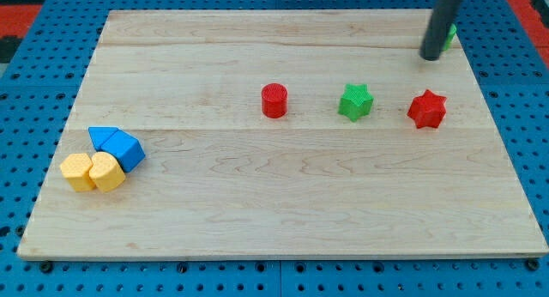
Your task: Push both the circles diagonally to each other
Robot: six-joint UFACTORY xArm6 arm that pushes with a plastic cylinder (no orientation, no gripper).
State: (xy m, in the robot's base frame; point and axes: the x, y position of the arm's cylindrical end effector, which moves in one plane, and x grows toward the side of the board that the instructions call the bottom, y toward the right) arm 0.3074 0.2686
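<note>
A red circle (pixel 274 100) stands near the board's middle. A green block (pixel 450 37), its shape hidden, peeks out behind my rod at the view's top right. My tip (pixel 430 56) is moving close beside it, on its left and lower side, far to the right of the red circle.
A green star (pixel 355 102) and a red star (pixel 427 109) lie to the right of the red circle in a row. At the view's left, two blue blocks (pixel 117 146) and two yellow blocks (pixel 93 171) form a cluster. The wooden board (pixel 283 220) has edges all round.
</note>
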